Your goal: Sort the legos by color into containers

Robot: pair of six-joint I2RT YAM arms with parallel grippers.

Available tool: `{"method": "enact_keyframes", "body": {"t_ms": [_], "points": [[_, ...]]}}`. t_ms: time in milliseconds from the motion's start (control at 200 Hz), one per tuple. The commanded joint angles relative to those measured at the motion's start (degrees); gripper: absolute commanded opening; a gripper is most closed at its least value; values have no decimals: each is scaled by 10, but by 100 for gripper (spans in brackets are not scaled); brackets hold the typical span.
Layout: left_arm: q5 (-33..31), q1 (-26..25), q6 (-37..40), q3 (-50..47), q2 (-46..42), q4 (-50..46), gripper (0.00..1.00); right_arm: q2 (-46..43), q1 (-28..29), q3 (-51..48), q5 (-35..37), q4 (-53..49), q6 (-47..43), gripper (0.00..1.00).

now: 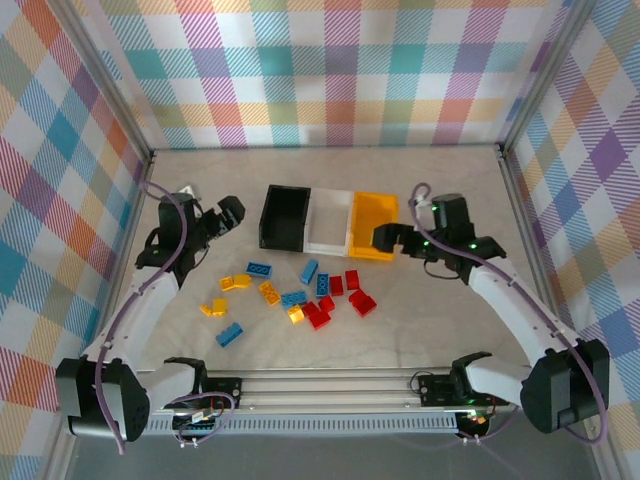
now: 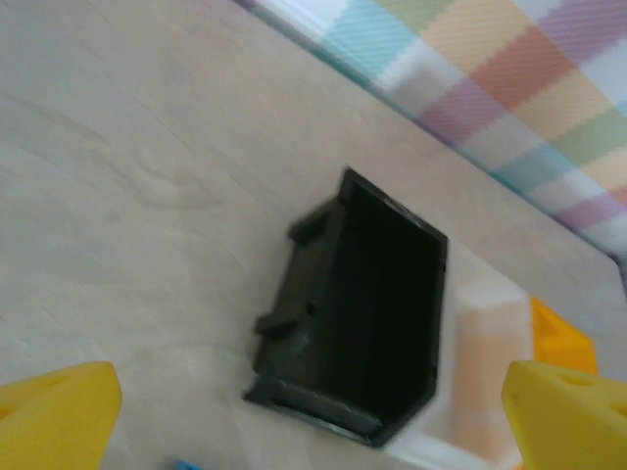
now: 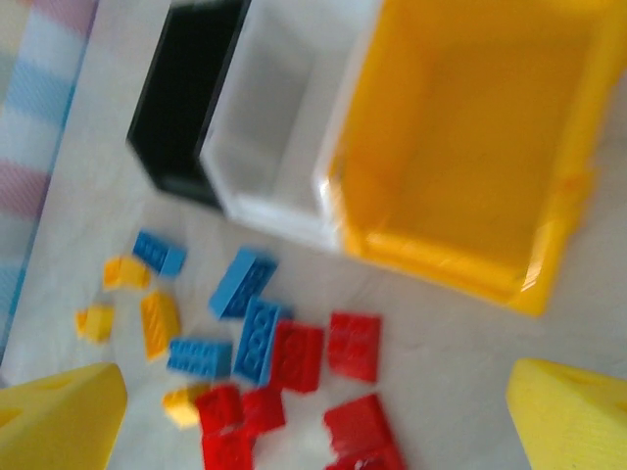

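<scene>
Three containers stand in a row mid-table: black bin (image 1: 285,217), white bin (image 1: 330,222) and yellow-orange bin (image 1: 373,225), all empty. In front of them lie the legos, loose on the table: blue ones (image 1: 259,269), yellow ones (image 1: 269,293) and red ones (image 1: 362,302). My left gripper (image 1: 228,215) hangs open just left of the black bin (image 2: 362,304), with nothing between its yellow fingertips (image 2: 59,416). My right gripper (image 1: 385,238) is open at the yellow-orange bin's (image 3: 441,259) near right corner. It looks down on red legos (image 3: 353,345) and blue legos (image 3: 242,282).
Metal frame posts and checkered cloth walls (image 1: 320,70) close in the table on three sides. A rail (image 1: 330,385) with both arm bases runs along the near edge. A lone blue lego (image 1: 229,335) lies nearest the left arm.
</scene>
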Motion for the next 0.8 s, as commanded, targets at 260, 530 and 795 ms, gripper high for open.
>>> {"method": "enact_keyframes", "body": {"t_ms": [260, 530, 795], "points": [[25, -214, 27, 52, 31, -85, 100, 47, 114, -13, 57, -94, 1, 100], [-4, -245, 22, 27, 17, -105, 100, 97, 183, -18, 97, -107, 2, 100], [-19, -245, 20, 27, 3, -126, 100, 127, 223, -14, 120, -118, -2, 100]]}}
